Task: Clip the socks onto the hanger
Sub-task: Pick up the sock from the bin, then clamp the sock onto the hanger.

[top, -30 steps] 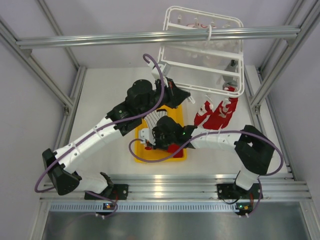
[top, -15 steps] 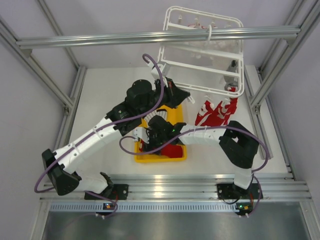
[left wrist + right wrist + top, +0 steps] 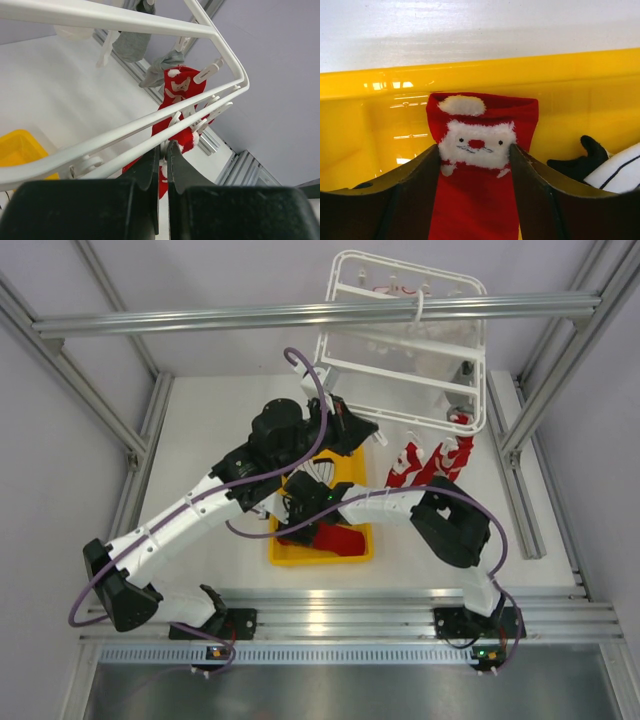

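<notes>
Right gripper (image 3: 475, 155) is about half open and closing, low inside the yellow tray (image 3: 380, 85). Its fingers (image 3: 420, 175) straddle a red sock (image 3: 482, 112) with a white bearded face on it. The sock lies flat between them, its edges right at the fingers' inner faces, and nothing is pinched. Just beside it, at the right of the wrist view, lies a striped sock (image 3: 617, 175), white with thin black lines and a black end. From above, the right arm (image 3: 450, 525) rises from its base at the near right, bends at a raised elbow and stretches its forearm left over the tray, wrist tipped down. The hanger (image 3: 400, 376) hangs by its hook from the grey beam (image 3: 250, 317) above the far side of the table (image 3: 200, 440), with clipped red socks (image 3: 430, 465) dangling at its near edge and pale socks (image 3: 131, 45) further in. The left arm (image 3: 190, 515) runs diagonally from the near left up to the hanger's near corner. The left gripper (image 3: 165, 150) is closed tight, tips right under the white rail; whether they pinch anything I cannot tell.
</notes>
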### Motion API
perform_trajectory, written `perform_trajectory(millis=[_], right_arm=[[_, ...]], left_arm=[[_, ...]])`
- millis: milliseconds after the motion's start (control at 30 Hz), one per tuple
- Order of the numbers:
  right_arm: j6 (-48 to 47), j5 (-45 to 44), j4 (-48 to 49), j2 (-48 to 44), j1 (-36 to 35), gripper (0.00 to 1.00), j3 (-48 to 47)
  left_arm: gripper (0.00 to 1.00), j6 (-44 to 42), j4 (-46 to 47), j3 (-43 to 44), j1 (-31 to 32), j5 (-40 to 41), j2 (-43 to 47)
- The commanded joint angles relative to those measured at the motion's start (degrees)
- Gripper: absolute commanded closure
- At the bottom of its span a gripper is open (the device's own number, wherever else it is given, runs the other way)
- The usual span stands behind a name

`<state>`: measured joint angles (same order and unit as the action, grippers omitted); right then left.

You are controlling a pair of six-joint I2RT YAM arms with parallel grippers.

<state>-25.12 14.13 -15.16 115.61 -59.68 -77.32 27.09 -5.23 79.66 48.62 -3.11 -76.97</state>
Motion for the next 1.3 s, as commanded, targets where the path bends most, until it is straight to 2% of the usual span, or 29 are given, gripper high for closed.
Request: perform_trajectory(millis=[0,33,100,133,167,200,667,967,1067,1267], right_arm=[[-1.8,-1.8,-2.2,2.2,0.1,0.45,-0.3],[-1.9,-1.8,-2.3,2.1,0.0,0.58,0.1],[-1.4,-1.4,-3.2,0.4,0.0,0.72,1.2],[-1.2,-1.3,-3.0,-0.6,-0.2,0.84,1.9],[-1.1,-1.2,-2.9,-2.7,-0.3,0.9,3.2],[-1.0,-1.2,-2.9,-3.8,-0.3,1.0,3.9],[8.0,-0.2,-1.3,-35.6,-0.3,1.0,13.2],[9.9,-7.5,-3.1,-57.5,-0.3,1.0,24.6],[9.7,-9.8,-3.7,-62.4,-0.3,1.0,25.6],[12.7,-13.7,-7.2,-64.1,1.1,1.0,20.6]], left_arm=[[1.0,-0.1,1.2,0.9,-0.5,1.0,1.2],[1.0,0.4,0.8,0.9,-0.5,0.8,1.1],[1.0,0.6,0.7,0.9,-0.5,0.7,1.1],[1.0,0.7,0.6,0.9,-0.5,0.6,1.1],[1.0,0.7,0.6,0.9,-0.5,0.7,1.1],[1.0,0.6,0.6,0.9,-0.5,0.6,1.0],[1.0,1.6,0.7,1.0,-0.7,-0.2,0.4],[1.0,3.0,0.8,1.6,-0.8,-1.3,-0.4],[1.0,3.1,0.2,1.4,-0.9,-2.0,-0.4],[1.0,3.1,0.1,0.4,-1.0,-4.6,0.2]])
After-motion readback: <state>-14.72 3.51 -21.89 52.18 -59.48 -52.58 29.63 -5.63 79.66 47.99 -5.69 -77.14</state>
